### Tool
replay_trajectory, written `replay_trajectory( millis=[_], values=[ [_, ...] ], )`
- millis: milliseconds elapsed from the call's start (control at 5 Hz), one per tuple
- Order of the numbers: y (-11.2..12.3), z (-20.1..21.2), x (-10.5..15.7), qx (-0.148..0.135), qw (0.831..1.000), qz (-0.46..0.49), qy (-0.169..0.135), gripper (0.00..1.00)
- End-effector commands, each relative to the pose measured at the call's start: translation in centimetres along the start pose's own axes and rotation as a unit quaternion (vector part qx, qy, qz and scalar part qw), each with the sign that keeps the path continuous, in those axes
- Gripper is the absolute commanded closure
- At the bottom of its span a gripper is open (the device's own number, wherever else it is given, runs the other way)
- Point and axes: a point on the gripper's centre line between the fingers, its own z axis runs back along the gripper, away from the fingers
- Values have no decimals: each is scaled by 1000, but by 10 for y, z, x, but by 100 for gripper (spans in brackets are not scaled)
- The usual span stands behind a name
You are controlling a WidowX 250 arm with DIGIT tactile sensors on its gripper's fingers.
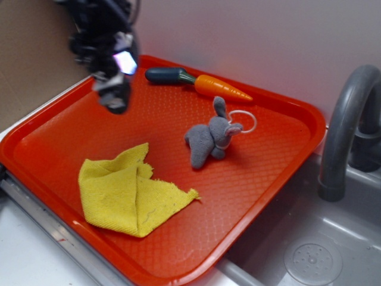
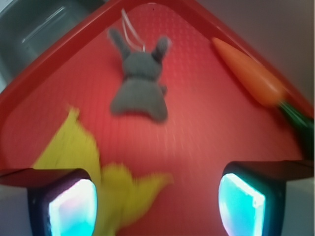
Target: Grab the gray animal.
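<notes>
The gray animal point(image 1: 209, 138), a small fuzzy bunny with long ears and a thin white ring point(image 1: 245, 121), lies near the middle of the red tray point(image 1: 280, 161). In the wrist view the gray animal point(image 2: 140, 86) sits well ahead of the jaws, ears pointing away. My gripper point(image 1: 113, 98) hangs in the air over the tray's far left part, apart from the bunny. The gripper point(image 2: 157, 204) stands open, its two glowing pads point(image 2: 74, 209) wide apart with only tray and yellow cloth between them.
A crumpled yellow cloth point(image 1: 128, 193) lies on the tray's near left. A toy carrot point(image 1: 220, 88) with a dark green top point(image 1: 166, 75) rests along the tray's back edge. A gray faucet point(image 1: 345, 128) and sink point(image 1: 309, 256) stand to the right.
</notes>
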Motion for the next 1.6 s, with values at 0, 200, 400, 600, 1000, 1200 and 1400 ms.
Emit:
replay_trajectory(
  millis=[0, 200, 400, 600, 1000, 1200, 1400],
  values=[
    [-20, -20, 48, -35, 999, 4, -9, 0],
    [-28, -38, 56, -37, 999, -13, 10, 0],
    [-32, -54, 59, -26, 998, -12, 48, 0],
    [-42, -68, 64, -32, 997, -19, 73, 0],
    [-41, -1, 43, 48, 994, 61, 76, 100],
    [-31, 56, 12, 76, 974, 182, 107, 100],
    [-21, 92, -18, 96, 932, 297, 182, 100]
  ],
)
